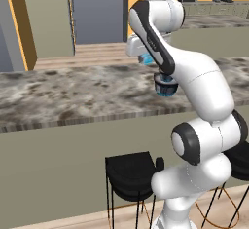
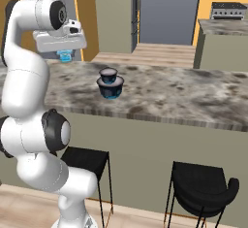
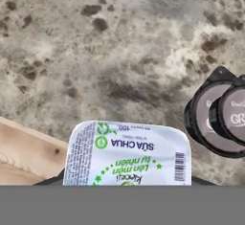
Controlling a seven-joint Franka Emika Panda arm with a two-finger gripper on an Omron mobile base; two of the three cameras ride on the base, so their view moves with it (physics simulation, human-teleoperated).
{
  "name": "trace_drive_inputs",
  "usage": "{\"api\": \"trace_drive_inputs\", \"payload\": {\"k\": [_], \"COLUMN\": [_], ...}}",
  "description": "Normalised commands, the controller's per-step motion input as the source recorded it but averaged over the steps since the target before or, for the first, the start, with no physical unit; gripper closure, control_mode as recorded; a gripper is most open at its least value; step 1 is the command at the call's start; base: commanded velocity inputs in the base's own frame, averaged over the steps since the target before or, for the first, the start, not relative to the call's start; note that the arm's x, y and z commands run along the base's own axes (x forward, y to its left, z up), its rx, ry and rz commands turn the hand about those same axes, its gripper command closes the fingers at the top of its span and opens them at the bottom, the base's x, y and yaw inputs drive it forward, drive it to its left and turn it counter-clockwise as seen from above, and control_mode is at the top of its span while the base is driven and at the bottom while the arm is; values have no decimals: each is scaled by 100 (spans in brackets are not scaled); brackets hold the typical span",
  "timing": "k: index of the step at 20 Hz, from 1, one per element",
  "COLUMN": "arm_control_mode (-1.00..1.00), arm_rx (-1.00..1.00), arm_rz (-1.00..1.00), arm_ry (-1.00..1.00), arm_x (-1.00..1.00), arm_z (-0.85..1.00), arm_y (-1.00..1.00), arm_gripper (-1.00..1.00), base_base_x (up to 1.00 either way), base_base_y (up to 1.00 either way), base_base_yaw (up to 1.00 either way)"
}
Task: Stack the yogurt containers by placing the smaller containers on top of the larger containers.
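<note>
My gripper hangs above the left part of the marble counter, shut on the tiny light-blue squarish yogurt cup. The hand view looks down on that cup's pale printed top, which hides the fingertips. In the left base view the light-blue cup peeks out under the hand. To the right of the held cup the round dark-blue yogurt cup stands on the counter, with a smaller dark round cup on its top. This dark pair is at the right edge of the hand view, and my arm partly covers it in the left base view.
The long marble counter runs across both base views, and its far edge meets a wooden floor. Black stools stand in front of it below. A second counter with appliances lies far behind.
</note>
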Motion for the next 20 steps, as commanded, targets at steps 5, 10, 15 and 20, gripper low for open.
{"api": "trace_drive_inputs", "payload": {"k": [5, 10, 15, 20], "arm_control_mode": [-100, -100, -100, -100], "arm_rx": [0, 0, 0, 0], "arm_rz": [-10, -8, -8, -7], "arm_ry": [0, 0, 0, 0], "arm_x": [9, 5, 11, 11], "arm_z": [0, 0, 0, 0], "arm_y": [-22, -29, -27, -28], "arm_gripper": [100, 100, 100, 100], "base_base_x": [0, 0, 0, 0], "base_base_y": [0, 0, 0, 0], "base_base_yaw": [0, 0, 0, 0]}}
